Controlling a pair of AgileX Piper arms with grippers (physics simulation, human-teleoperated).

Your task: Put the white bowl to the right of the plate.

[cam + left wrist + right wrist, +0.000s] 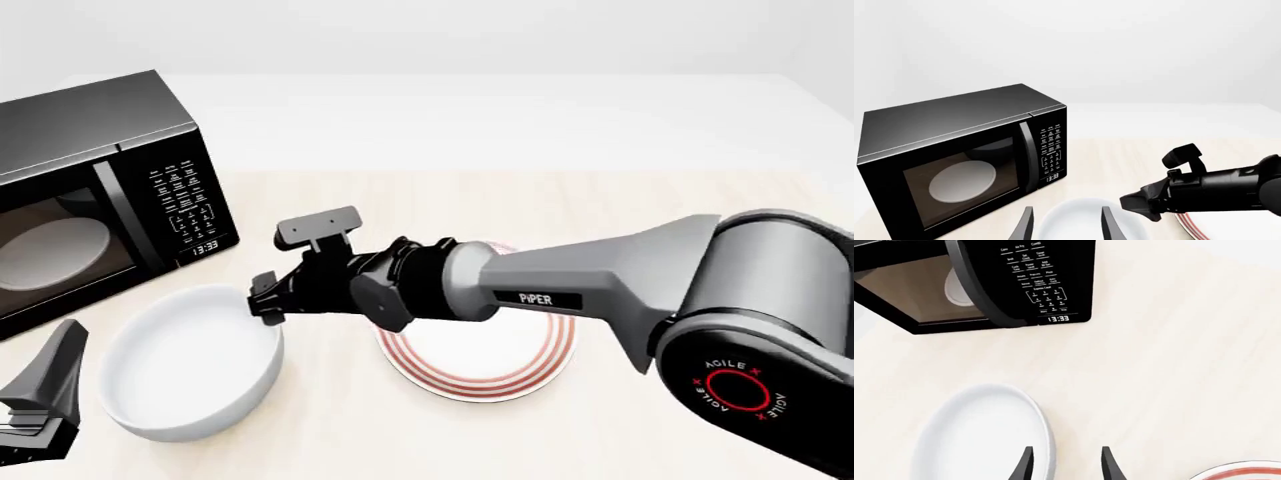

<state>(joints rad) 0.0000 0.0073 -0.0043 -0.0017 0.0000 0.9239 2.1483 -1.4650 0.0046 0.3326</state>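
Note:
The white bowl (194, 365) stands on the table at front left, left of the red-ringed plate (474, 352). My right arm reaches across over the plate. My right gripper (263, 300) is at the bowl's right rim. In the right wrist view the right gripper (1067, 450) is open, with the rim of the bowl (981, 440) running between its fingers and the plate (1241, 471) at the edge. My left gripper (54, 365) is left of the bowl. In the left wrist view it (1067, 210) is open and empty, with the bowl (1081, 220) beyond it.
A black microwave (94, 190) stands at the far left behind the bowl, with a pale turntable disc (47, 250) seen through its door. My right arm (1207, 192) crosses the left wrist view above the plate (1191, 227). Light wood table (641, 220) lies right of the plate.

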